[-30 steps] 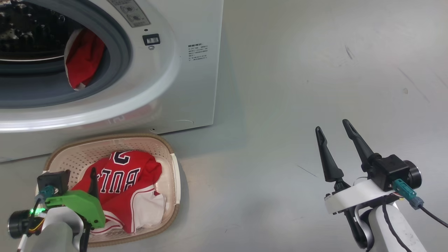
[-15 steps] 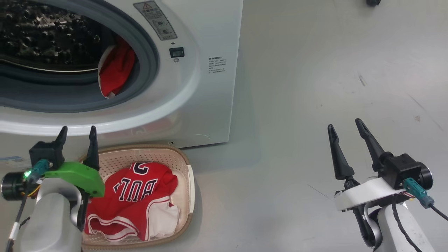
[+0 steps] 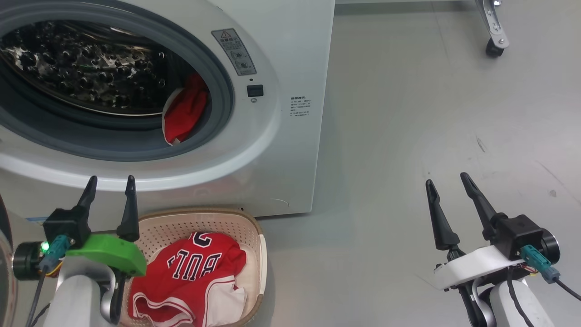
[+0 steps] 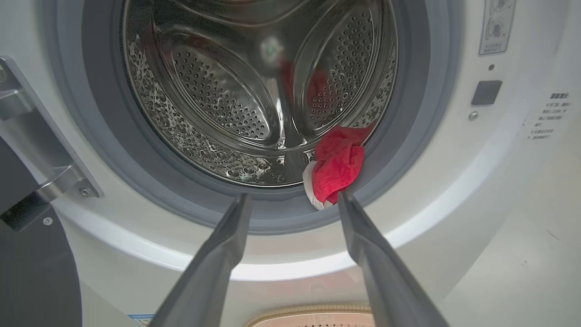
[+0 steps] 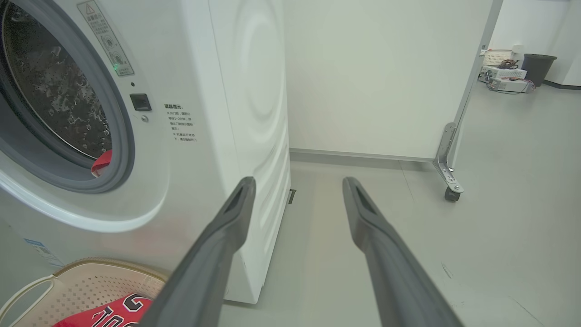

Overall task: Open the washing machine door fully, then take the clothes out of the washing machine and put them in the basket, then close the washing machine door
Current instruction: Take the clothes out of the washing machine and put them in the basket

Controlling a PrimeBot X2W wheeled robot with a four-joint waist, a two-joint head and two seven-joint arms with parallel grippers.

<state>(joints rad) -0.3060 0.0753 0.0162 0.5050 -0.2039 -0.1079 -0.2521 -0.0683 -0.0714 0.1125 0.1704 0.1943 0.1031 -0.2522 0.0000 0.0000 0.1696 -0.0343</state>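
On the floor [image 3: 408, 113], tight against the lower front of the washer [image 3: 295, 54], you have the basket [image 3: 259, 254], just under the round opening. A red jersey [image 3: 199, 268] with BULLS lettering and white trim lies crumpled in it and covers most of its bottom. A second red garment [image 3: 186, 113] is inside the washer. It is bunched at the lower right of the opening, where the steel drum [image 4: 213, 104] meets the grey seal [image 4: 136, 181], and its white edge rests on the seal. The door [image 4: 32, 272] stands open on its hinge [image 4: 59, 181] at the left of the opening. You see only part of its black rim.

Your left end effector [image 3: 112, 179] hovers over the basket's rear left rim, in front of the washer's lower panel, fingers spread and holding nothing. In the left wrist view [image 4: 293, 196] the fingers point at the bottom of the opening. One tip lines up just under the garment, but the head view shows it short of the opening.

Your right end effector [image 3: 446, 178] hangs over bare floor well to the right of the washer, also spread and empty. In its wrist view [image 5: 297, 179] it points past the washer's front right corner toward a white partition [image 5: 386, 77] on a caster [image 5: 451, 193].
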